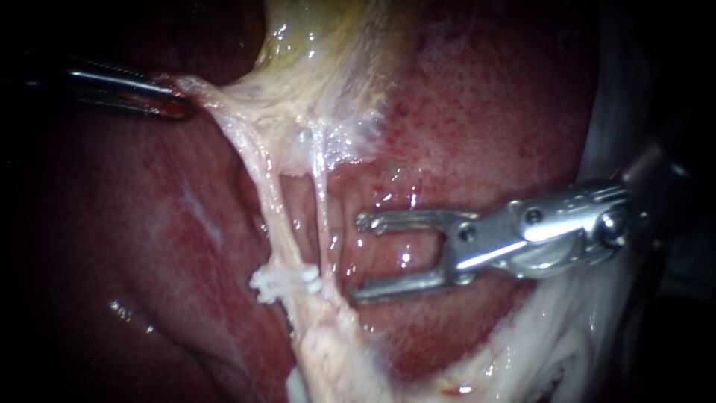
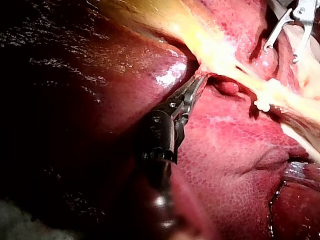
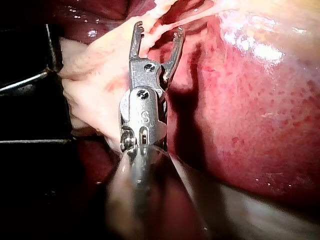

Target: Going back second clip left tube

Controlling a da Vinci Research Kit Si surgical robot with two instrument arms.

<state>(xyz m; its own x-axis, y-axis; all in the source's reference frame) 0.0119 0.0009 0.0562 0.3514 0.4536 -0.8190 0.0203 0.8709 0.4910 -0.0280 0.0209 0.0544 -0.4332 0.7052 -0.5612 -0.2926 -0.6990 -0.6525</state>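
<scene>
Two pale tubes run down from the yellowish gallbladder (image 1: 328, 67): the thicker left tube (image 1: 270, 198) and the thin right tube (image 1: 322, 213). Two white clips sit close together across the left tube low down; they also show in the left wrist view as clips. My right instrument (image 1: 358, 258) stands just right of the tubes, clear of them, its jaws open and empty. The right wrist view shows the same open jaws of my right instrument (image 3: 159, 29) short of the pale strands. My left instrument (image 1: 173, 103) is shut on pale gallbladder tissue and holds it stretched to the left, as my left instrument (image 2: 197, 82) also shows from its own arm.
Red liver (image 1: 477, 112) lies behind and to both sides of the tubes. Whitish fatty tissue (image 1: 537, 343) runs along the lower right under my right instrument's shaft. In the left wrist view my right instrument (image 2: 281, 52) shows beyond the stretched tissue.
</scene>
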